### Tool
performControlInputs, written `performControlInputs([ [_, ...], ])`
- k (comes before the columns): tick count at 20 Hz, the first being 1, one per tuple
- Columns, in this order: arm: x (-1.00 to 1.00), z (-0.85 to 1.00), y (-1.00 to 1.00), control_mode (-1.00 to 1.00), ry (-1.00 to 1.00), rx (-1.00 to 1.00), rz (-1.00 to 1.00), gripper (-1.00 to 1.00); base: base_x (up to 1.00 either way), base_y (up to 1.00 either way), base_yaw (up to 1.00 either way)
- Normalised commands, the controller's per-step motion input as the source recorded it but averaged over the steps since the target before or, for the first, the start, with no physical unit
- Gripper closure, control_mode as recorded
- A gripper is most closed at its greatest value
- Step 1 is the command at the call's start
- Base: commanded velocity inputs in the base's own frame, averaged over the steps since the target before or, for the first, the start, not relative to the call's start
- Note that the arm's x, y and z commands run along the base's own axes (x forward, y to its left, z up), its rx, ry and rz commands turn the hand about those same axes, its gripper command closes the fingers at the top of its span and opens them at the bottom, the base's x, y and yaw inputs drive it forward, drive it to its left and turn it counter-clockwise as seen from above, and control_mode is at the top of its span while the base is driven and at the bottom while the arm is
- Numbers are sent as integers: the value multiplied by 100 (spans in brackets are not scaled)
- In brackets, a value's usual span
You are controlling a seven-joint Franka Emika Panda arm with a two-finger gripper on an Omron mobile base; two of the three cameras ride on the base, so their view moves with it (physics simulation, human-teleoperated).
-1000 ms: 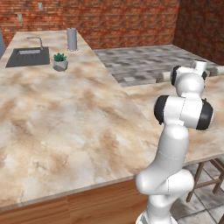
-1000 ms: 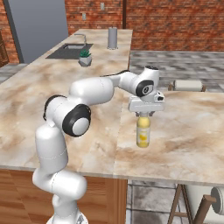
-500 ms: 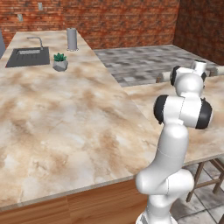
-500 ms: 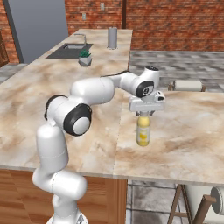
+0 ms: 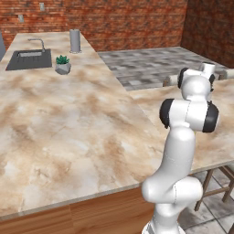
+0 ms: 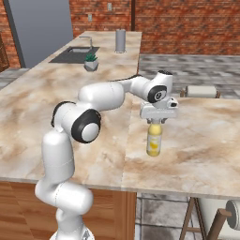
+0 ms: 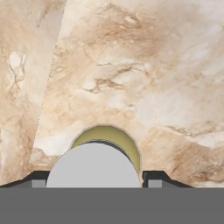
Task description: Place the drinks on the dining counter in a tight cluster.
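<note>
One juice bottle [image 6: 153, 140], one hand [image 6: 156, 123]

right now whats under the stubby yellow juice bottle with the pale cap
The beige-brown marbled stone countertop lies beneath the stubby yellow juice bottle. The pincer straddles its pale cap; the bottle hides its own base, so contact is uncertain.

Juice bottle [image 6: 153, 140]: top hidden inside gripper [image 6: 158, 119]; contact between fingers and cap not discernible. From hand camera, bottle [image 7: 106, 144] cut off at 6 o'clock, body mostly behind own cap. Stool [image 6: 212, 221] cropped at 5 o'clock. Sink [image 5: 28, 58] fully in frame at 10 o'clock.
</note>
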Motion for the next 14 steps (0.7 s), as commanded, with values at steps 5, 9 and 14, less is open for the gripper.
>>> performControlInputs([
  [5, 0, -24, 0, -100, -1, 0, 0, 100, 0, 0, 0],
  [9, 0, 0, 0, -100, 0, 0, 0, 100, 0, 0, 0],
  [14, 0, 0, 0, -100, 0, 0, 0, -100, 0, 0, 0],
])
